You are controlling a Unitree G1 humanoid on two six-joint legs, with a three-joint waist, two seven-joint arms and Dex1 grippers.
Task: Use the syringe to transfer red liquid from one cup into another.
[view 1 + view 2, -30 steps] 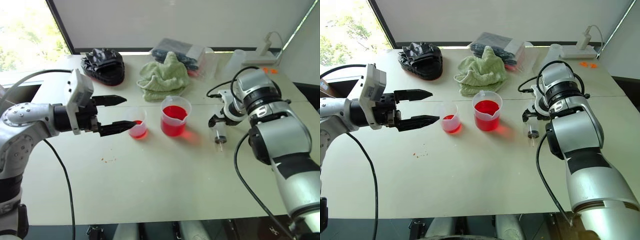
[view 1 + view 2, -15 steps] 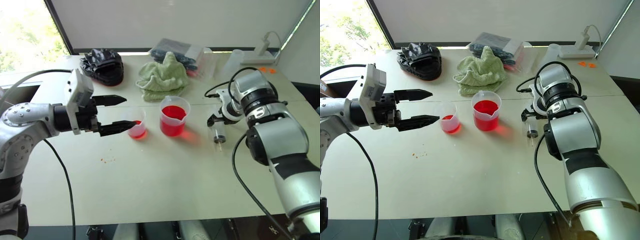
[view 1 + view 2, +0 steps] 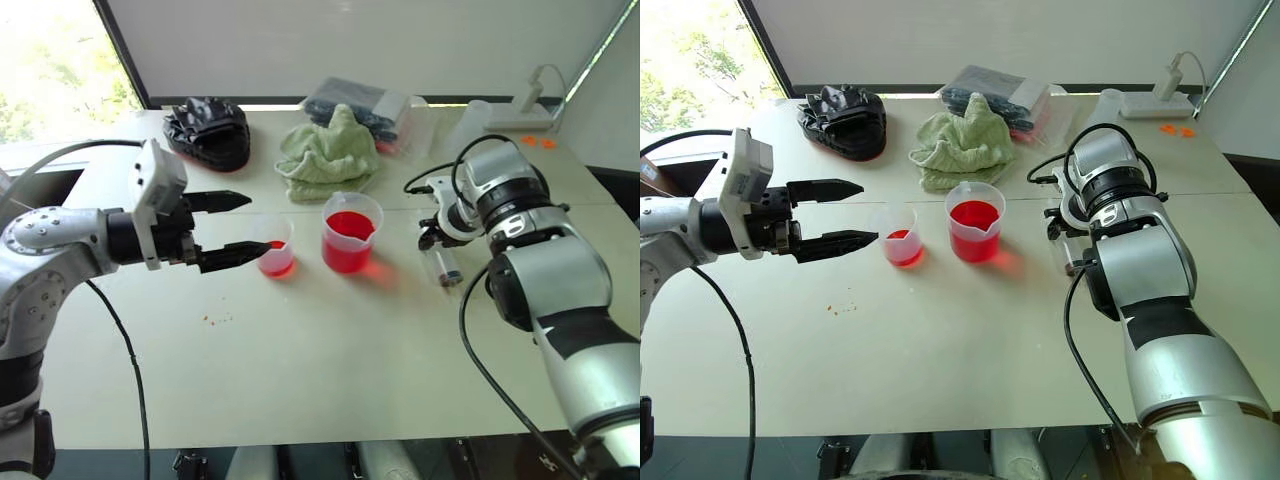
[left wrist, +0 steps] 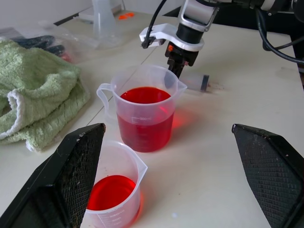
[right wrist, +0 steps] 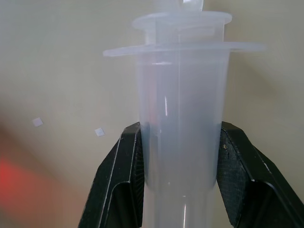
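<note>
Right tool: fingers pressed on both sides of syringe barrel, right of beaker | Left tool: wide, empty, beside small cup | Counter: carries both cups

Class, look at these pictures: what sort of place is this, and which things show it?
Probably a robot test bench beside a window: a plain white table holding a wide clear plastic beaker of red liquid, a large clear plastic syringe, and a crumpled green cloth.

Right gripper clamped (left gripper agape)
</note>
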